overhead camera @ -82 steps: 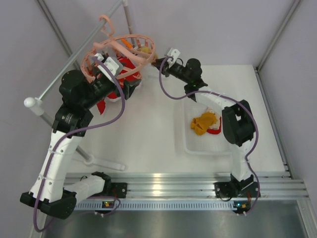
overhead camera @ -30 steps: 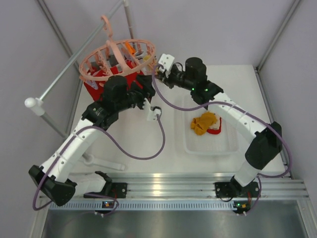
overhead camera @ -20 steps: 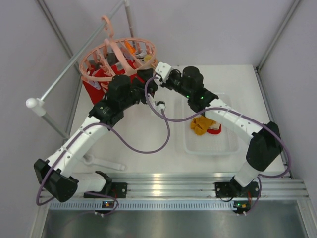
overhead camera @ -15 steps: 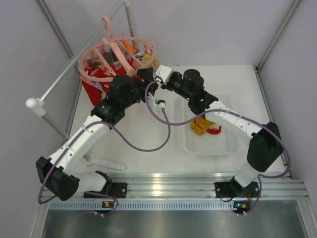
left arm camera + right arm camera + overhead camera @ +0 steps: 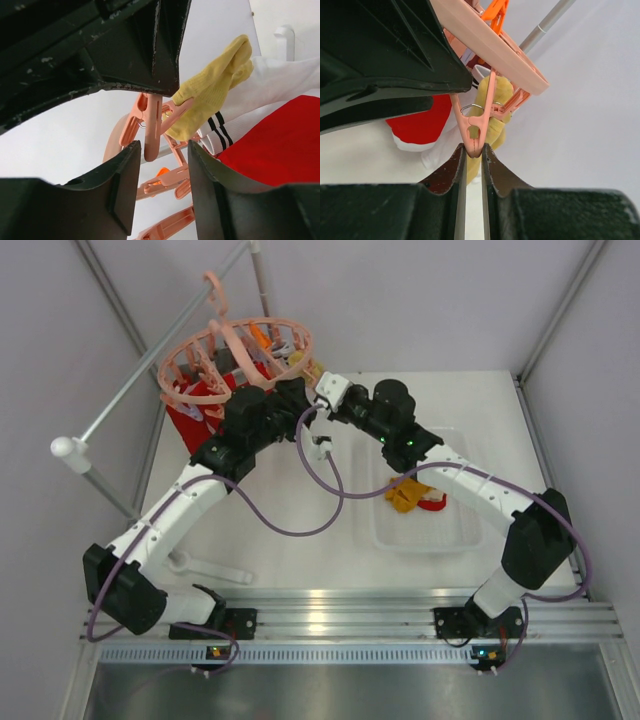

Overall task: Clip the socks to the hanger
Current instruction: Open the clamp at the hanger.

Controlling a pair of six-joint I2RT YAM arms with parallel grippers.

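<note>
We see a mustard-yellow fabric sock point(image 5: 215, 85) clipped to the round salmon-pink plastic hanger point(image 5: 495, 47). Loose socks point(image 5: 412, 490) wait in the white plastic tray point(image 5: 420, 530). The right hand point(image 5: 472, 150) pinches a pink plastic peg point(image 5: 472, 127); the left hand point(image 5: 164, 147) is open.

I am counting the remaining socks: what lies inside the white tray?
A mustard-yellow sock and part of a red sock lie in the white tray. The right arm covers its far end, so anything there is hidden.

- Left arm point(image 5: 180, 505): stretched up from its base, wrist at the hanger's point(image 5: 190, 358) right rim.
- Left gripper point(image 5: 162, 150): jaws apart, straddling a peg point(image 5: 151, 127).
- Right arm point(image 5: 470, 485): elbow bent, reaching to the same rim.
- Right gripper point(image 5: 472, 150): jaws nearly together, pinching a peg's lower tip.
</note>
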